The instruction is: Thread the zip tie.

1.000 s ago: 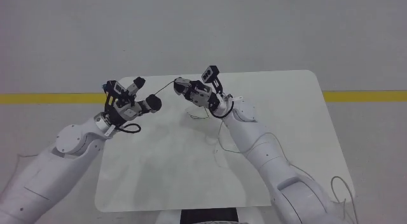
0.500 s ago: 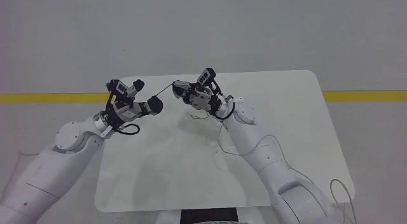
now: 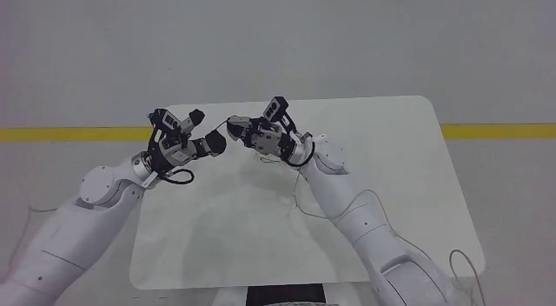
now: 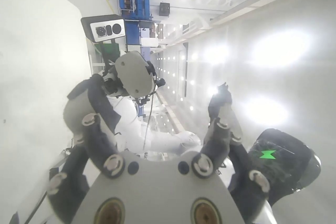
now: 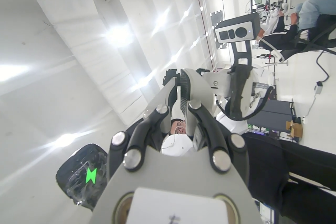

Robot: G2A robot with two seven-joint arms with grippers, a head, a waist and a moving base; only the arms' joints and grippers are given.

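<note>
Above the back left part of the white table [image 3: 391,184], my two grippers meet tip to tip. My right gripper [image 3: 233,123] [image 5: 178,79] has its fingers pressed together on a thin dark zip tie [image 3: 224,123]. In the left wrist view a thin strand [image 4: 148,120] hangs below it. The left gripper [image 3: 207,129] [image 4: 155,86] is open, its fingers spread wide. The right gripper's tip [image 4: 134,75] sits just in front of that opening, close to one finger [image 4: 97,107]. Where the zip tie's free end lies is too fine to make out.
A loose loop of thin wire [image 3: 271,158] lies on the table under the right wrist, and a cable [image 3: 300,197] runs along that forearm. A yellow floor line [image 3: 495,130] passes behind the table. The table's front and right parts are bare.
The right gripper has moved left toward the left gripper, closing the gap between them. The left gripper has turned a little and stayed open.
</note>
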